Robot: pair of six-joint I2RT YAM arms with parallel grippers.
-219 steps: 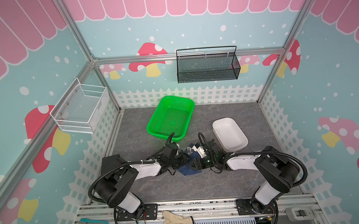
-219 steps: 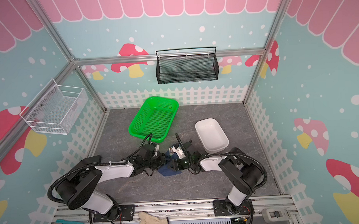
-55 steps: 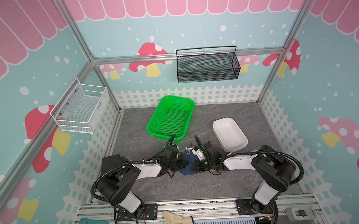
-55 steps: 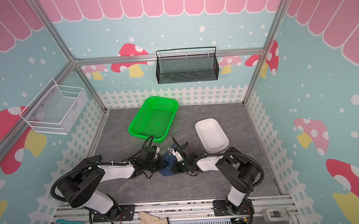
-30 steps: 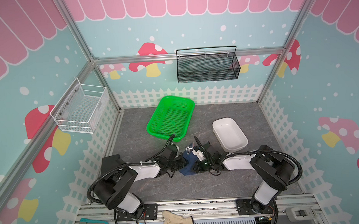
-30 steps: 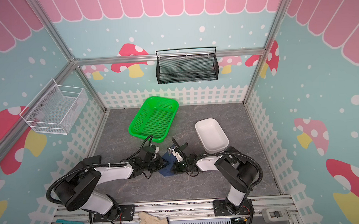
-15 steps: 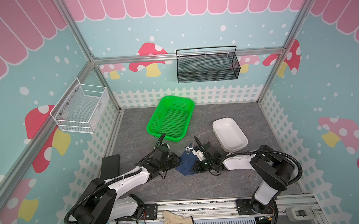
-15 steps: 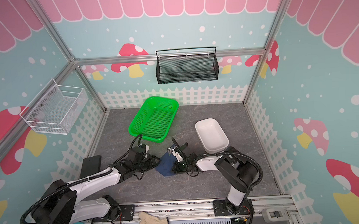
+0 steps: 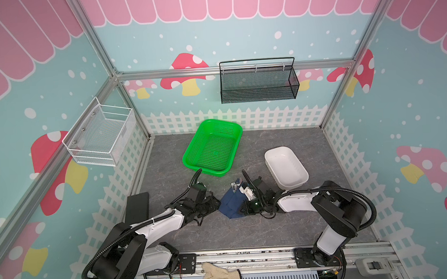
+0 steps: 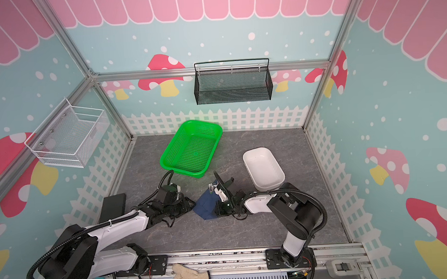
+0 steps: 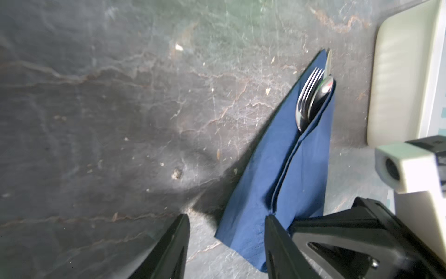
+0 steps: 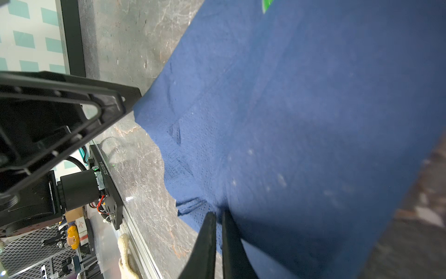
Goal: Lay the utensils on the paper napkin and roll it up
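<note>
Low over the tabletop [image 9: 247, 229], our left arm [image 9: 153, 226] and our right arm [image 9: 298, 205] both fold back at the elbow. Our left gripper [image 11: 225, 217] stands jaws apart, gripping nothing, one finger [image 11: 277, 241] touching the near corner of the paper napkin [image 11: 277, 157]. Our right gripper [image 12: 218, 215] is pinched tight on an edge of it. Between them the napkin lies folded over the fork [image 11: 306, 96] and spoon [image 11: 322, 93], their heads poking out at the end away from our left gripper. A second ago the left arm hunched, its gripper over the napkin; it has since drawn back.
</note>
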